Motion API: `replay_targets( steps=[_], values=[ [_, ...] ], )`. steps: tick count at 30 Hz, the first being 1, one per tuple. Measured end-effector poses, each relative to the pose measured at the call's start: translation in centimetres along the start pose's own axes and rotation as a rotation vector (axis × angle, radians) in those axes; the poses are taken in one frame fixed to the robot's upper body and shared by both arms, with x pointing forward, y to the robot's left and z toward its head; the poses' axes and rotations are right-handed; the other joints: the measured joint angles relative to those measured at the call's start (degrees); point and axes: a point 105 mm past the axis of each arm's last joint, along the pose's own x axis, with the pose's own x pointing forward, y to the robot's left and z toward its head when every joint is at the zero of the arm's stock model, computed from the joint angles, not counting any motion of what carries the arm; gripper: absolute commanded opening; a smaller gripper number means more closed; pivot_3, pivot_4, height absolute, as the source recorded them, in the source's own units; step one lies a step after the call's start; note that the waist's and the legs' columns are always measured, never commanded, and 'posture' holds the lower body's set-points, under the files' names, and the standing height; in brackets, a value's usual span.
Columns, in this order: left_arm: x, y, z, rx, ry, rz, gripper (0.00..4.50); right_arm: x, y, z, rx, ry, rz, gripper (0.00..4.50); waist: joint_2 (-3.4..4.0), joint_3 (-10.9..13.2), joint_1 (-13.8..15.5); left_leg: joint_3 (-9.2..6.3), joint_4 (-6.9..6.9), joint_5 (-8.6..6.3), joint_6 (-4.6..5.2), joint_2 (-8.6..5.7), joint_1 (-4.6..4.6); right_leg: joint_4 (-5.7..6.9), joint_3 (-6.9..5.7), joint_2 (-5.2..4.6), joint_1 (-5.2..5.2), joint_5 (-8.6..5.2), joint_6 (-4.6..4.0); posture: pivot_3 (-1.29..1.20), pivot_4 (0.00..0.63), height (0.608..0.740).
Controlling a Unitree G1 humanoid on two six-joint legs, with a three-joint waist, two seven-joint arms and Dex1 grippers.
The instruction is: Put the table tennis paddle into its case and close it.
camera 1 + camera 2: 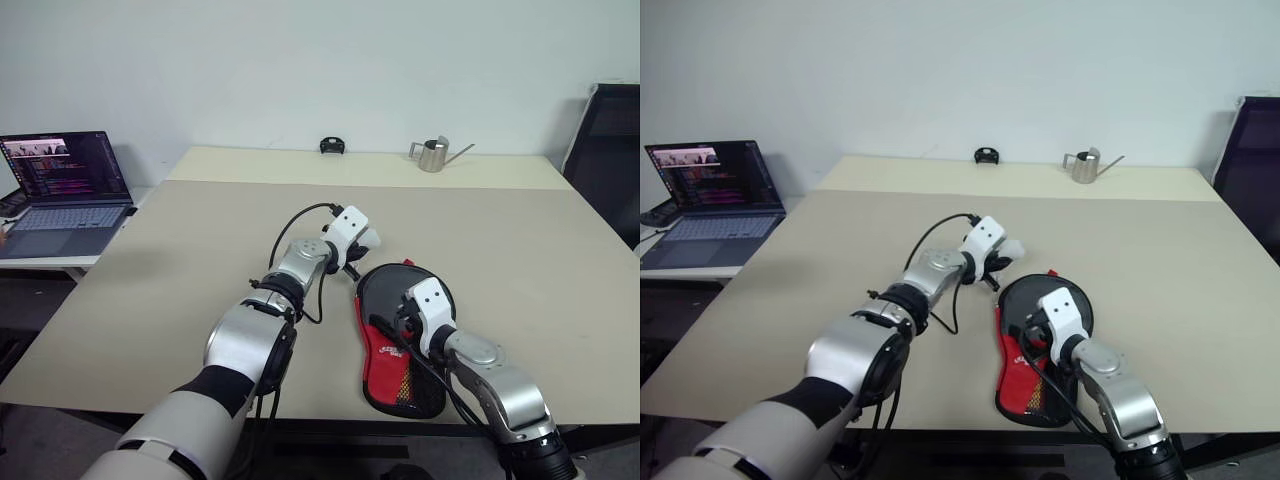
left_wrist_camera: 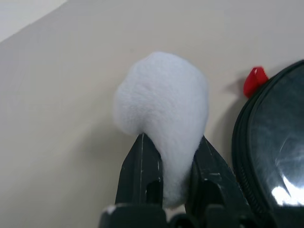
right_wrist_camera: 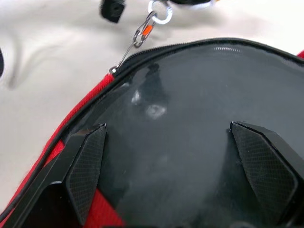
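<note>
The case lies flat on the table near the front edge, with its red logo panel and mesh pocket toward me and its round head away. The head shows a glossy black face inside the zip line. I cannot tell whether that face is the table tennis paddle or the case's cover. My right gripper hovers open just over this head, one finger on each side. The zip pull with its metal ring lies at the head's rim. Just left of the head, my left gripper is shut on a long, fluffy white piece.
A red tab sticks out at the top of the case's head. At the table's far edge stand a metal watering can and a small black object. An open laptop sits on a side desk, left. A black chair stands right.
</note>
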Motion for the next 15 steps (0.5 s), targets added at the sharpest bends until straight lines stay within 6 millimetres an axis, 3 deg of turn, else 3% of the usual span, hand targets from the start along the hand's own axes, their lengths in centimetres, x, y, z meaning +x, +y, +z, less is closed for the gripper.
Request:
replay_targets(
  steps=[11, 15],
  values=[
    [0.7, -0.6, -0.1, 0.073, 0.039, 0.061, 0.25, -1.8, 0.9, -0.7, 0.054, 0.005, -0.079, 4.50, -0.01, 0.0, 0.1, -0.10, -0.06, -0.01, 0.00, 0.00, 0.00, -0.22, -0.09, 0.00, 0.13, -0.01, 0.01, 0.00, 0.150, 0.740],
    [0.8, 0.0, 1.2, 0.093, 0.017, 0.127, 0.25, -1.9, 1.3, -0.8, 0.065, 0.004, -0.093, 4.50, -0.02, 0.0, 0.1, -0.11, -0.07, -0.01, 0.00, 0.00, 0.01, -0.23, -0.09, 0.00, 0.14, -0.01, 0.03, 0.00, 0.150, 0.740]
  ],
)
